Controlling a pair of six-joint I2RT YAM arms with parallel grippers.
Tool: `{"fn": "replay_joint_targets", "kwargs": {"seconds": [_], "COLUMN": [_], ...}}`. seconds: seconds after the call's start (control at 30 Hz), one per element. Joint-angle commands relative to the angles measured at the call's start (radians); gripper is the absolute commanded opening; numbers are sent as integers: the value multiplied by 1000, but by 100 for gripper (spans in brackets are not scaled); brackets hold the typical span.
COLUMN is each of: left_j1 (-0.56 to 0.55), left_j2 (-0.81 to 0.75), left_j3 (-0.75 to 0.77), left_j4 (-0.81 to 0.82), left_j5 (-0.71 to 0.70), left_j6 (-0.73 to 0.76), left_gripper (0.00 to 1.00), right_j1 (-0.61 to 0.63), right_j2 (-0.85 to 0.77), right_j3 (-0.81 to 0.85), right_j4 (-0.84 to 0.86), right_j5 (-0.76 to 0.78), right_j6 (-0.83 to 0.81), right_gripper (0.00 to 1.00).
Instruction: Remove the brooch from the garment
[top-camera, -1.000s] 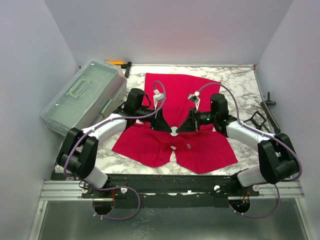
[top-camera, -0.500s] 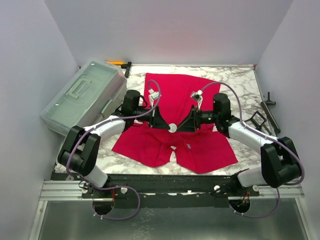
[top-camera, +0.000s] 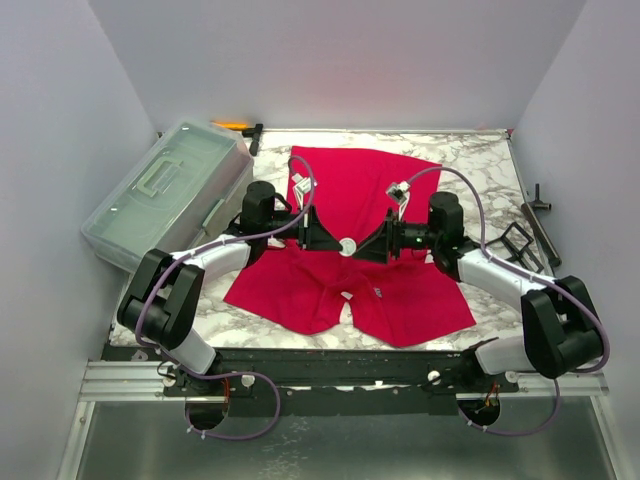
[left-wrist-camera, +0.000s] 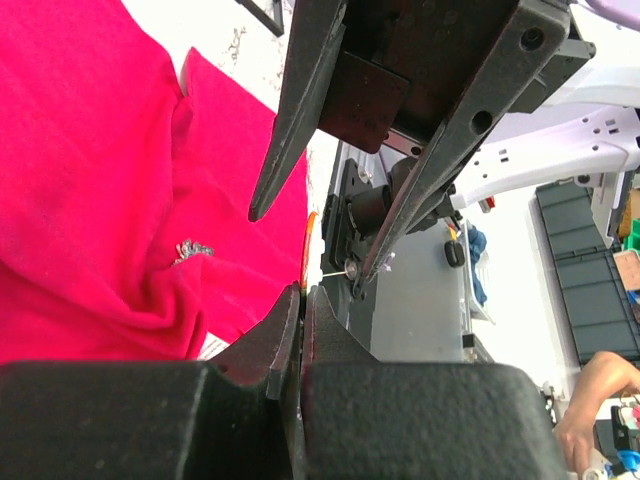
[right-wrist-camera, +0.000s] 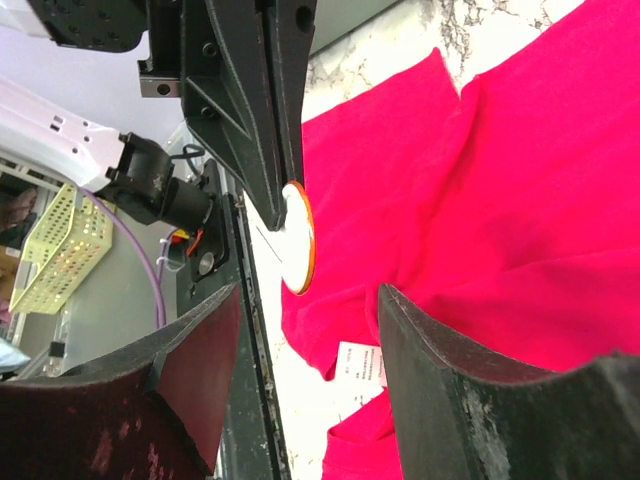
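Top and wrist views. The T-shirt (top-camera: 360, 190), plain bright red cloth with soft folds, lies spread on a table (top-camera: 480, 160) of white, grey-veined marble pattern. A small white label (right-wrist-camera: 362, 362) shows at its neck. The brooch (right-wrist-camera: 298, 240), a flat white disc with an orange rim, is above the middle of the shirt, pinched at its edge between the closed fingers of the left gripper (top-camera: 338, 243). It appears clear of the cloth. The right gripper (right-wrist-camera: 308, 300) faces it from the opposite side with its fingers spread wide, holding nothing. A small silvery piece (left-wrist-camera: 192, 249) lies on the cloth nearby; what it is cannot be told. A translucent plastic box (top-camera: 165, 190) with a lid handle sits closed at the left, just beside the left arm, its contents not visible. Black tools (top-camera: 537, 205) lie at the table's right edge, well apart from the shirt.
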Motion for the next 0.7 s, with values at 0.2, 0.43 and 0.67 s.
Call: {"fn": "replay_joint_targets", "kwargs": {"seconds": [0.2, 0.43, 0.67], "left_j1": [-9, -20, -24], "left_j2": [5, 9, 2], "left_j3": [-25, -28, -37], "left_j4": [64, 69, 69], "left_j5": [-40, -36, -30], "left_j6": [-23, -14, -2], "left_gripper": [0, 0, 0], "right_j1": [40, 46, 45], "right_j2": [32, 42, 47], "right_j3": [26, 47, 55], "right_j4": [39, 20, 14], "right_j5": [64, 95, 101], "right_j6": [-10, -20, -12], "right_gripper": [60, 50, 44]}}
